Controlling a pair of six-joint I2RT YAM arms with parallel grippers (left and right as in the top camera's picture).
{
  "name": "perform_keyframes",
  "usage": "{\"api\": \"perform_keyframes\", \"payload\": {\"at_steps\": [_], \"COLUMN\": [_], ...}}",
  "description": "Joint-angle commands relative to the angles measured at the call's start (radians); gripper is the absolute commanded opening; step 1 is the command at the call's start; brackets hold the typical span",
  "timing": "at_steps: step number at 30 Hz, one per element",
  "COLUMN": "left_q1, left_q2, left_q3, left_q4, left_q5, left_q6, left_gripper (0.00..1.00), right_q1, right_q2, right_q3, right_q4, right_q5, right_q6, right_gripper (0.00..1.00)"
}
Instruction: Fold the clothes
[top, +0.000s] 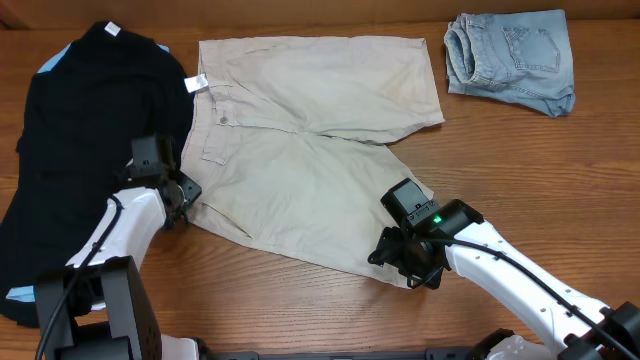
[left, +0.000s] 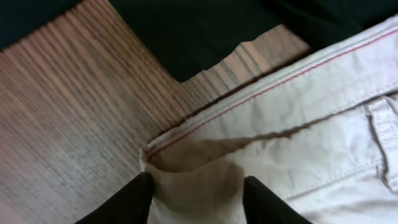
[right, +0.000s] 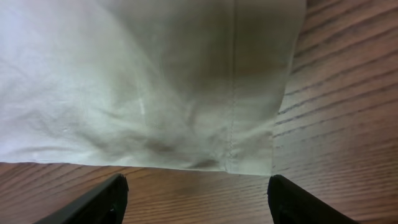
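Note:
The beige khaki shorts (top: 300, 130) lie spread flat mid-table, waistband to the left, legs to the right, with a small white label (top: 196, 83) at the far waistband corner. My left gripper (top: 188, 197) is at the near waistband corner. In the left wrist view its fingers (left: 198, 186) are closing on a bunched fold of the shorts (left: 311, 124). My right gripper (top: 405, 268) is at the near leg's hem. In the right wrist view its fingers (right: 196, 193) are open on bare wood, and the shorts' hem (right: 155, 93) lies just beyond the fingertips.
A black T-shirt (top: 90, 130) lies along the left side, next to the waistband, and also shows in the left wrist view (left: 205, 31). Small light-blue denim shorts (top: 510, 60) lie at the far right. The wooden table (top: 560, 170) shows to the right of the shorts.

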Motion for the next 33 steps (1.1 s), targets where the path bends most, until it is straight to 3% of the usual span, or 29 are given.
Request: {"api": "perform_keyframes", "payload": {"at_steps": [1, 5, 9, 14, 22, 33], "left_q1": [0.003, 0.003, 0.002, 0.0, -0.003, -0.003], "left_q2": [0.024, 0.062, 0.088, 0.098, 0.098, 0.098], "left_q3": [-0.055, -0.069, -0.069, -0.069, -0.069, -0.069], "left_q4": [0.06, 0.097, 0.094, 0.084, 0.047, 0.04], "left_q5": [0.001, 0.001, 0.024, 0.078, 0.08, 0.095], "left_q6": [-0.051, -0.051, -0.051, -0.055, -0.11, -0.109], "left_gripper": [0.45, 0.24, 0.04, 0.04, 0.04, 0.04], "right_q1": [0.004, 0.004, 0.009, 0.04, 0.077, 0.077], "right_q2": [-0.021, -0.021, -0.021, -0.021, -0.011, -0.005], "right_q3": [-0.003, -0.003, -0.003, -0.018, -0.123, -0.204], "right_q4": [-0.003, -0.008, -0.061, -0.052, 0.132, 0.2], "right_q5": [-0.026, -0.072, -0.093, -0.043, -0.035, 0.095], "right_q6": [0.051, 0.095, 0.177, 0.271, 0.307, 0.353], "right_gripper": [0.76, 0.75, 0.66, 0.56, 0.56, 0.51]}}
